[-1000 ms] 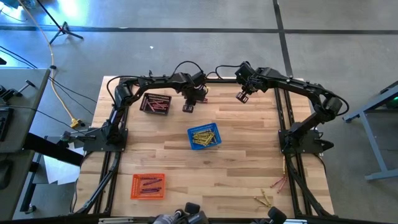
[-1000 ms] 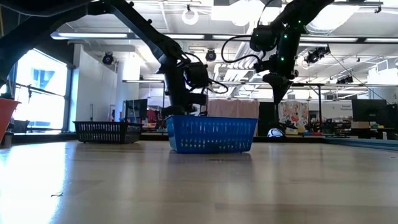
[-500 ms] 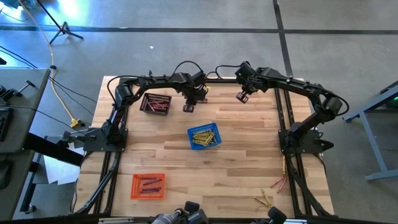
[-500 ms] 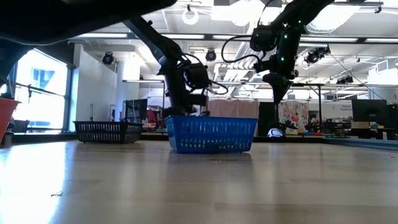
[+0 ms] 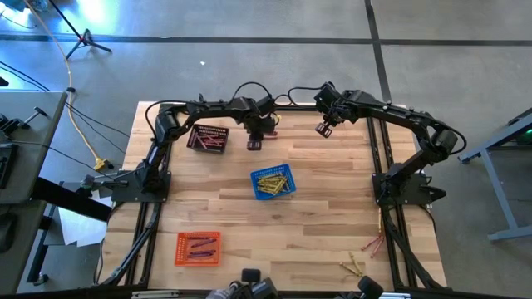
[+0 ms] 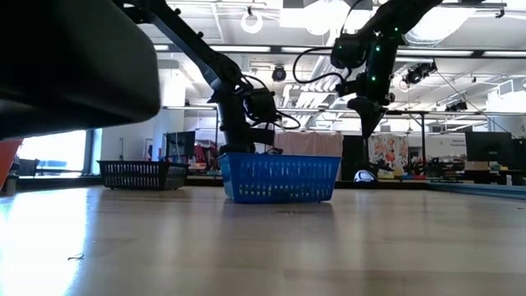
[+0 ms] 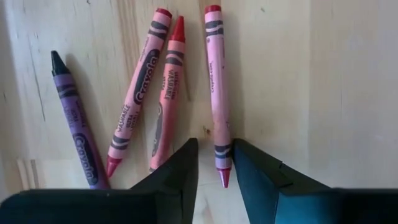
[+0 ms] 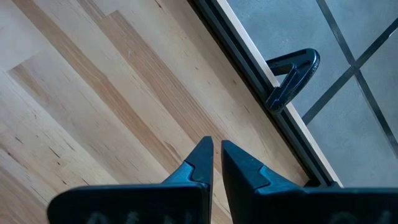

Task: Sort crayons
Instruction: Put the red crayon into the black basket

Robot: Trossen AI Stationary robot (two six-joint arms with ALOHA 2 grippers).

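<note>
Several loose crayons lie flat on the wood table under my left gripper [image 5: 255, 144], near the far edge. They are a purple one [image 7: 78, 134], two red-pink ones [image 7: 138, 87] [image 7: 166, 93] and a pink one [image 7: 216, 87]. My left gripper [image 7: 214, 146] points down and is open, with one finger on either side of the pink crayon's near end. My right gripper [image 5: 324, 128] is shut and empty, raised above the table's far right part, and it also shows in its own wrist view [image 8: 216, 148]. My left gripper stands astride the pink crayon's lower end [image 7: 222, 163] from above, fingers across it, while the crayon lies flat on the table. One finger [image 7: 249, 165] is right against the crayon and the other stands a little off. I cannot tell whether either touches it.
A black basket [image 5: 208, 138] with red-pink crayons stands left of my left gripper. A blue basket [image 5: 273, 183] with yellow crayons is mid-table. An orange basket [image 5: 198, 247] with purple crayons is at the near left. More loose crayons [image 5: 357, 264] lie at the near right corner.
My left gripper has shifted a little toward the table's right edge, over the loose crayons. A dark blurred shape has come into the low view's upper left, close to the camera.
</note>
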